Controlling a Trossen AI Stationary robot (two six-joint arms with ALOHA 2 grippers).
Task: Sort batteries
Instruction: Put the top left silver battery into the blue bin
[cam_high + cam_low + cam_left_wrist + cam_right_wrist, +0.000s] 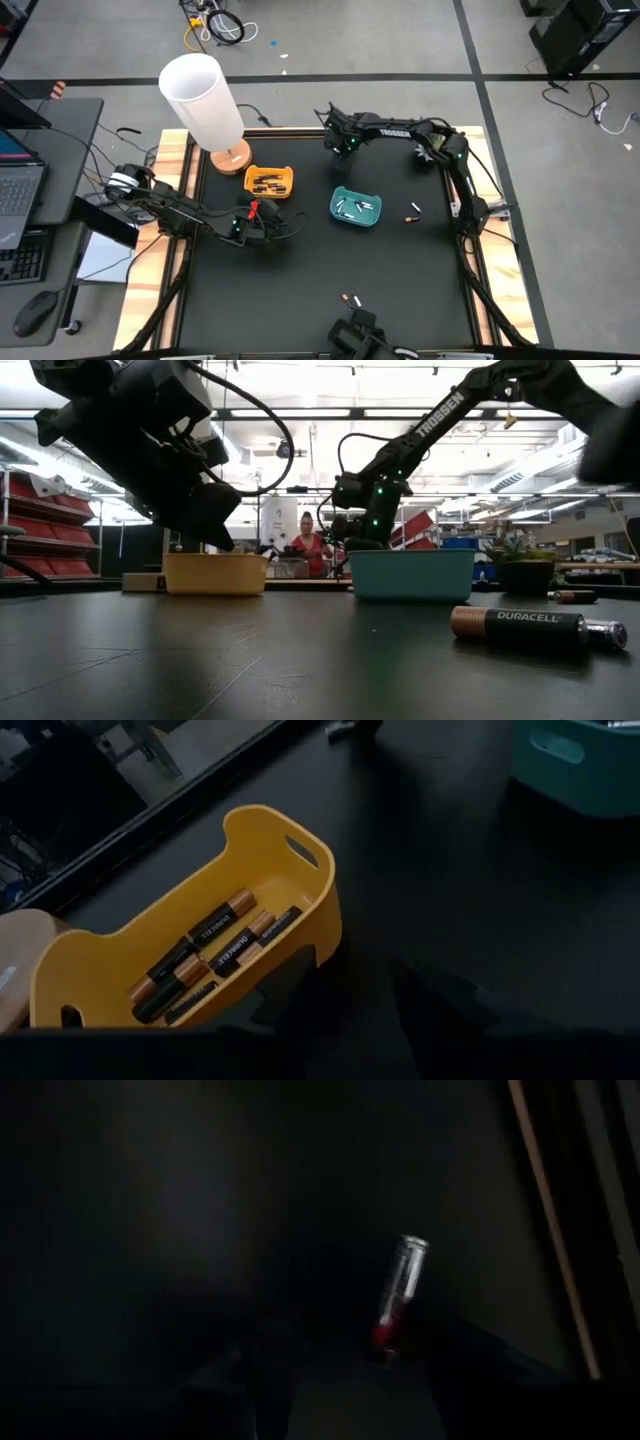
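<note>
Battery [400, 1287]: one silver cell with a red end, lying tilted on the mat.
Mat [150, 1230]: dark, bare around it.
Table edge [555, 1230]: pale strip, well apart.

Matt black tabletop [330, 270] with pale bare-wood edging [150, 290]

On it, a smooth yellow plastic tray [250, 860] holds glossy black-and-copper batteries [215, 925]; beside that tray, a teal tray [356, 207], seemingly plastic too; a shiny silver metal-looking cylinder battery [398, 1292] lies on the tabletop.
</note>
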